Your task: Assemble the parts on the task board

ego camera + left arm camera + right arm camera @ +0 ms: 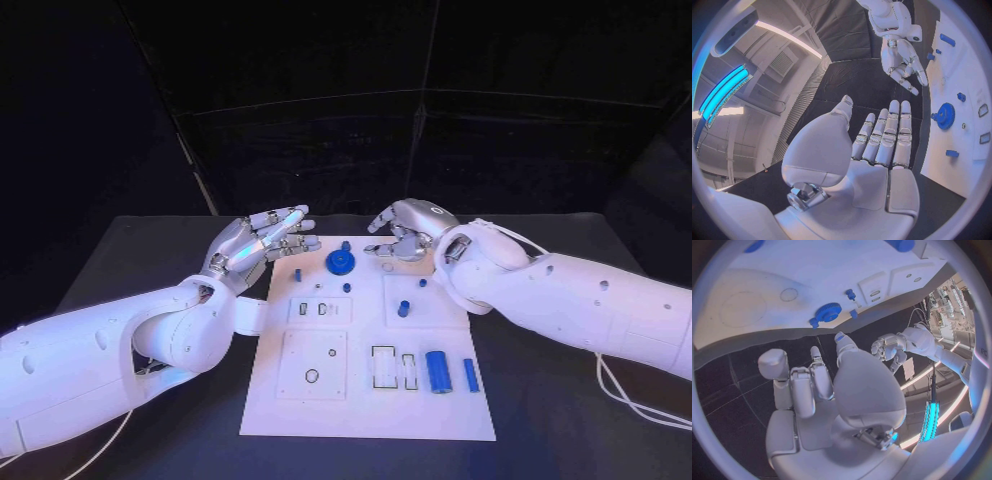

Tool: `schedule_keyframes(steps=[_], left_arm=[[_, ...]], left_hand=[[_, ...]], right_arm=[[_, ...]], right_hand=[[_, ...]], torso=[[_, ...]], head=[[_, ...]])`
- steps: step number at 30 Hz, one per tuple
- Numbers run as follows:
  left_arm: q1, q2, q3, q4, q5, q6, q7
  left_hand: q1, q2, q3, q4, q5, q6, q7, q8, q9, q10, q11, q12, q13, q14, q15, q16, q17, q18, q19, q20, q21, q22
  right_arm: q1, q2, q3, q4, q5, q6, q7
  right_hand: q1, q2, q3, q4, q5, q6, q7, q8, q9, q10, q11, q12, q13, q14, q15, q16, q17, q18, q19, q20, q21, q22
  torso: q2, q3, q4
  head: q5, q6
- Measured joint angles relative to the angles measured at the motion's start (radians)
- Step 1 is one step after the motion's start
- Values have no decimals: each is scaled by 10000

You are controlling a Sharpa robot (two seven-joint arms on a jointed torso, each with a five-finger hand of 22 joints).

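The white task board [364, 400] lies in the middle of the black table. A blue gear [340, 263] stands near its far edge, seen too from the wrists [944, 116] [825, 313]. Small blue pegs [297, 274] [404, 308] lie further in, and two blue cylinders [437, 371] [470, 375] lie at the near right. My left hand [267, 241] [879, 145] hovers by the board's far left corner, fingers straight and apart, holding nothing. My right hand [405, 231] [817, 390] hangs over the far edge right of the gear, fingers loosely bent and empty.
Several recesses and outlined slots [387, 366] mark the board's near half. Black tabletop [562, 430] runs round the board on all sides. Dark curtains close off the back. A white cable [627, 400] trails under the right arm.
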Motion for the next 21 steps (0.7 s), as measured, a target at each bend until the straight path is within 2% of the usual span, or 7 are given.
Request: schedule_keyframes(steps=[5, 8, 11, 13, 16, 21], left_arm=[[0, -46, -1, -10, 0, -4, -1], [0, -41, -1, -33, 0, -5, -1], [0, -4, -1, -84, 0, -5, -1], [0, 27, -1, -116, 0, -5, -1], [0, 81, -1, -176, 0, -4, -1], [0, 158, -1, -288, 0, -2, -1]], left_hand=[[0, 0, 0, 0, 0, 0, 0, 0, 0, 0, 0, 0, 0, 0, 0, 0, 0, 0, 0, 0, 0, 0], [0, 0, 0, 0, 0, 36, -36, 0, 0, 0, 0, 0, 0, 0, 0, 0, 0, 0, 0, 0, 0, 0], [0, 0, 0, 0, 0, 36, -36, 1, 0, 0, 0, 0, 0, 0, 0, 0, 1, 0, 0, 0, 0, 1], [0, 0, 0, 0, 0, 36, -36, 1, 0, 0, 0, 0, 0, 0, 0, 0, 1, 0, 0, 0, 0, 1], [0, 0, 0, 0, 0, 36, -36, 1, 0, 0, 0, 0, 0, 0, 0, 0, 1, -1, 0, 0, 0, 1], [0, 0, 0, 0, 0, 73, 1, 1, 0, 0, 0, 0, 0, 0, 0, 0, 1, -1, 0, 0, 0, -8]], right_arm=[[6, -1177, -3, 446, 1051, -98, 583], [6, -1760, -4, 461, 1631, -48, 982], [6, -2118, -6, 372, 2068, 12, 1368], [5, -2224, -7, 276, 2257, 47, 1566], [-29, -2300, -8, 53, 2489, 111, 1854], [-213, -2289, -8, -339, 2726, 242, 2181]], right_hand=[[536, -57, 58, -417, -362, 36, -36, 0, 0, -1, 0, 0, 0, 0, 0, -1, 0, 0, 0, 0, 0, -129], [725, -176, 46, -646, -338, 35, -36, 0, -10, -1, 0, 0, 0, 0, 0, -2, -1, 0, -25, -26, -7, -166], [830, -197, 44, -757, -269, 35, -35, 0, -14, -1, 0, 0, 0, 0, 0, -2, -1, 0, -38, -38, -44, -194], [843, -210, 28, -773, -269, 35, -36, 0, -14, -1, 0, 0, 0, 0, 0, -3, -1, 0, -38, -38, -44, -209], [884, -252, 29, -851, -269, 35, -36, 0, -14, -1, 0, -40, 0, 0, 0, -3, -2, 0, -38, -38, -44, -220], [952, -243, 33, -911, -269, 35, -35, 0, -23, -2, 0, -40, 0, 0, 0, -3, -2, 0, -38, -38, -44, -220]], torso=[[-26, 6, -45], [-54, 17, -93], [-71, 41, -137], [-76, 66, -157], [-80, 81, -167], [-80, 80, -157]], head=[[-54, 35], [-108, 66], [-170, 94], [-200, 114], [-243, 131], [-322, 132]])
